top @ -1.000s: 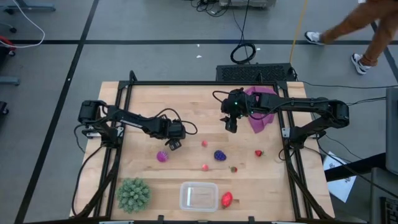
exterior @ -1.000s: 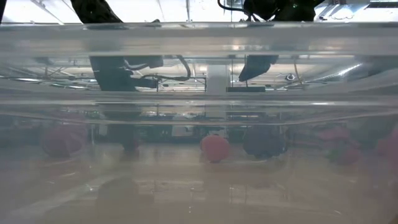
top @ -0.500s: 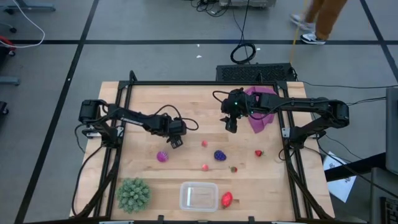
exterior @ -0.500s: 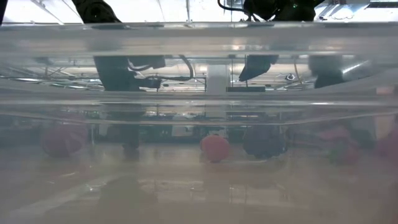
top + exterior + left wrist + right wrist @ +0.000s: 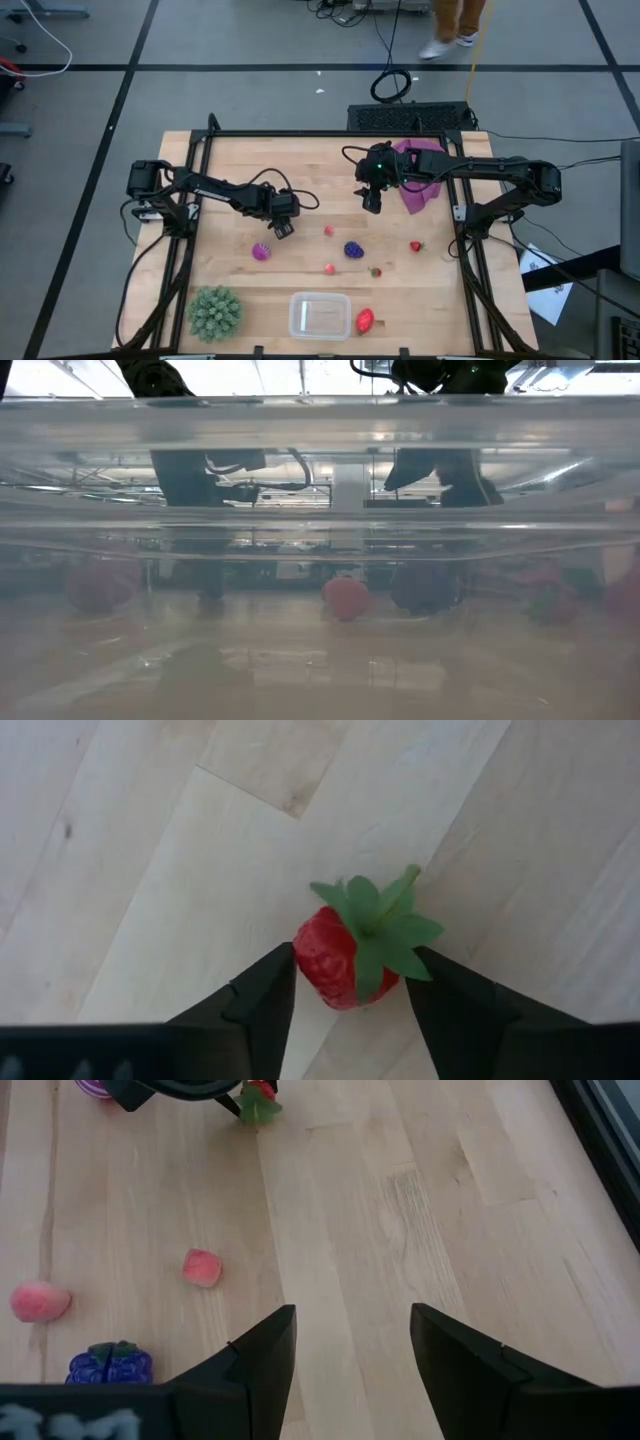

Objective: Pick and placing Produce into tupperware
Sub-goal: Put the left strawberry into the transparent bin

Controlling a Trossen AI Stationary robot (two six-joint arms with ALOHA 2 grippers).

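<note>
Left gripper (image 5: 345,985) was closing on a strawberry (image 5: 345,960) near mid-table, fingers flanking it for a lift toward the tupperware (image 5: 320,316) at the near edge. Right gripper (image 5: 350,1350) waited with fingers apart and empty, by the purple cloth (image 5: 420,190).

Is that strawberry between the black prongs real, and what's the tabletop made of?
The strawberry looks like a toy: probably plastic, with a glossy red skin and stiff, flat green leaves. The tabletop looks like pale wood, with joined planks and visible grain.
</note>
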